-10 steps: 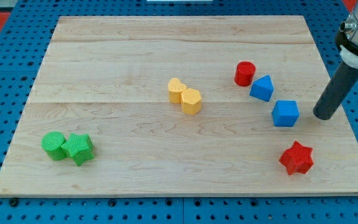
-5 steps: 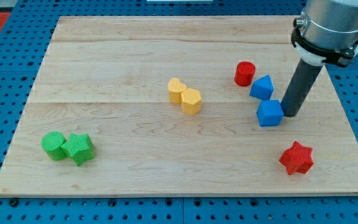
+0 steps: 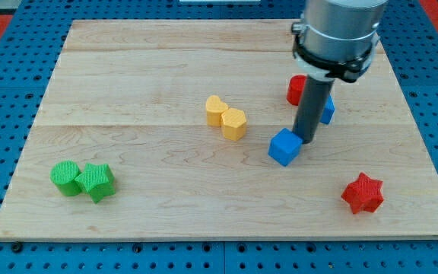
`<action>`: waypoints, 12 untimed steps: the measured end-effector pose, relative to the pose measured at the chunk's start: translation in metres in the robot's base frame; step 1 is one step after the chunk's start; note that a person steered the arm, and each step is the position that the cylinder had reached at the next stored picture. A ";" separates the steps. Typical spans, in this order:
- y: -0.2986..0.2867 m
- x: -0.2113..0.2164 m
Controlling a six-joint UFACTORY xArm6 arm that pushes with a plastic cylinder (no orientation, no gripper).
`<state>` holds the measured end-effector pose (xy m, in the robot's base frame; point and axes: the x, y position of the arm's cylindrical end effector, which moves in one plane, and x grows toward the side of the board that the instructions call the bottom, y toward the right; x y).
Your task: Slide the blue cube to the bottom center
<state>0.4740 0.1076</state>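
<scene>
No claw fitted: the tip touches the blue cube at its upper right on the tabletop.

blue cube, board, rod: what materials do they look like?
Blue cube: probably matte plastic, possibly 3D-printed; the green blocks show fine ribbing. Board: pale wood with visible grain and plank seams, slight sheen. Rod, down to my tip beside the cube: smooth, dark, matte; material unclear.

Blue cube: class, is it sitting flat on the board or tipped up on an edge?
Flat. The blue cube shows a level top face and rests on the wooden board, with my tip against its upper-right side.
</scene>
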 end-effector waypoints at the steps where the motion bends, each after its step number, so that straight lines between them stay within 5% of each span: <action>1: -0.029 0.018; 3: -0.054 0.048; 5: -0.055 0.023; 8: -0.105 0.023; 12: -0.095 0.043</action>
<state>0.5173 0.0130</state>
